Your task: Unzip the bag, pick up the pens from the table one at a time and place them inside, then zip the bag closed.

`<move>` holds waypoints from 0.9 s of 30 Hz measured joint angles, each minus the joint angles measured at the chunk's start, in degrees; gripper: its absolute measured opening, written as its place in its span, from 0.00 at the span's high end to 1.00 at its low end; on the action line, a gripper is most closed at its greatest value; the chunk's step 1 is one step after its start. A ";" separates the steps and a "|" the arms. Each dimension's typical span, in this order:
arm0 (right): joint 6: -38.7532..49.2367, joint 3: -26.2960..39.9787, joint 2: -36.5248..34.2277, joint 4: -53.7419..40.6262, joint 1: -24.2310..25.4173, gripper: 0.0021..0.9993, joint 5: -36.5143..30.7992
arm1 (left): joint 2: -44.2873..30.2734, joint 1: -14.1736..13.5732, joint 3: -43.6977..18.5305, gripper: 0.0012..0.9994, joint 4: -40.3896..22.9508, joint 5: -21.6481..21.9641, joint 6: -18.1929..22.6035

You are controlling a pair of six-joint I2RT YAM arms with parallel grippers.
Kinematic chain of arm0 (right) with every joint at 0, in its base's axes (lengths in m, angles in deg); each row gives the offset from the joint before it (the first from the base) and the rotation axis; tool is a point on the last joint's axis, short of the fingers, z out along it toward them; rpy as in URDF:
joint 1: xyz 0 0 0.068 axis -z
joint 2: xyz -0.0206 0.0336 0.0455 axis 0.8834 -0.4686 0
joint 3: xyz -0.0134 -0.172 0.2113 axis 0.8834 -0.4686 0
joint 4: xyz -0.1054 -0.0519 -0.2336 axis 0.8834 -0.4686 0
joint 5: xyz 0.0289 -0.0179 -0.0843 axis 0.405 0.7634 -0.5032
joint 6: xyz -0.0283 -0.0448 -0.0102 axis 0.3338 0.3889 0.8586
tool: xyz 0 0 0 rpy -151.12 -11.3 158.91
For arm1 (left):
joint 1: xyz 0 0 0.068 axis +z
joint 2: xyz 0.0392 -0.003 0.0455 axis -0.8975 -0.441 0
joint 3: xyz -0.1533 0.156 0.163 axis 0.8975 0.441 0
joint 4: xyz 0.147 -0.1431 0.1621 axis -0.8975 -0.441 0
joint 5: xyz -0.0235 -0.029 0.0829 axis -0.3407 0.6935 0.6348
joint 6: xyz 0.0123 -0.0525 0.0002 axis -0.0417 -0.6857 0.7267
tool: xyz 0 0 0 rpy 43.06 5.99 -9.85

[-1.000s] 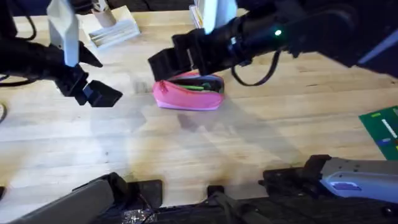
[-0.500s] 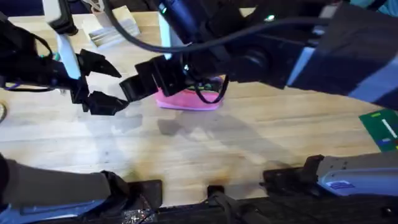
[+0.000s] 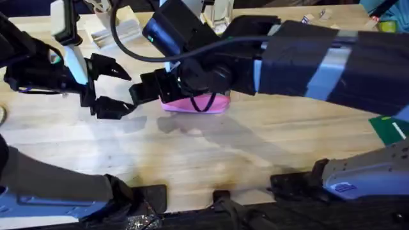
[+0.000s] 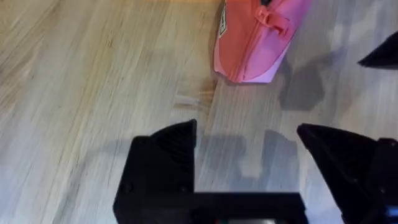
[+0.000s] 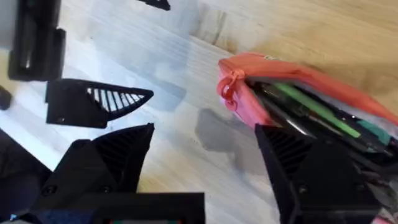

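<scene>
Working left to right in the overhead frame: your left gripper (image 3: 105,86) sits at the left-centre, fingers spread wide and pinching nothing, hovering over bare table (image 3: 211,153). Just right of it, near the frame's centre, your right gripper (image 3: 144,94) pokes out from the big dark arm crossing in from the right; its fingers are spread too, nothing held. The bag (image 3: 195,103) lies right behind that gripper, upper-centre of the frame, mostly covered by the arm. In the right wrist view the bag (image 5: 298,99) occupies the right half, mouth gaping, with pens (image 5: 314,111) already inside — one green stick clear, others dark and hard to count. The zipper pull (image 5: 229,87) looks to hang at the bag's near end, though it's blurry, so treat that as probable. Left wrist view puts the bag (image 4: 258,37) at top-centre, well apart from those fingers. I'd judge you're at the last step: zipping shut. Next move calls for one gripper to pin the fabric at that end while the other pinches the pull and draws it along the top edge.
</scene>
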 joint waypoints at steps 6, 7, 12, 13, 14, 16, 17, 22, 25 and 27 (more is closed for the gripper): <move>-2.81 0.00 -2.04 0.90 -0.02 0.00 -1.73 | -0.99 0.00 -0.11 0.01 0.05 -0.28 0.41; -3.15 0.00 -2.38 1.24 -0.04 0.00 -2.51 | -1.20 0.00 -0.13 0.00 0.02 -0.41 0.42; -4.53 0.00 -4.17 3.49 -0.53 0.00 -7.50 | -1.44 0.00 -0.20 0.01 0.04 -1.50 0.55; -4.56 0.00 -4.58 3.87 -0.56 0.00 -8.29 | -1.44 0.00 -0.20 0.01 0.03 -1.51 0.55; -4.60 0.00 -4.97 4.20 -0.65 0.02 -9.05 | -1.44 0.00 -0.20 0.01 0.02 -1.53 0.55; -4.79 0.00 -5.87 4.43 -0.78 0.10 -10.81 | -1.44 0.00 -0.20 0.01 0.04 -1.53 0.55; -4.93 0.00 -6.21 4.44 -0.81 0.15 -11.62 | -1.44 0.00 -0.20 0.01 0.02 -1.53 0.55; -5.85 0.00 -7.29 4.64 -0.78 0.62 -15.70 | -1.44 0.00 -0.20 0.01 0.02 -1.71 0.55; -6.21 0.00 -7.29 4.83 -0.81 0.74 -16.33 | -1.44 0.00 -0.20 0.01 0.03 -1.71 0.57; -6.24 0.00 -7.29 4.78 -0.81 0.78 -16.44 | -1.44 0.00 -0.20 0.01 0.02 -1.71 0.57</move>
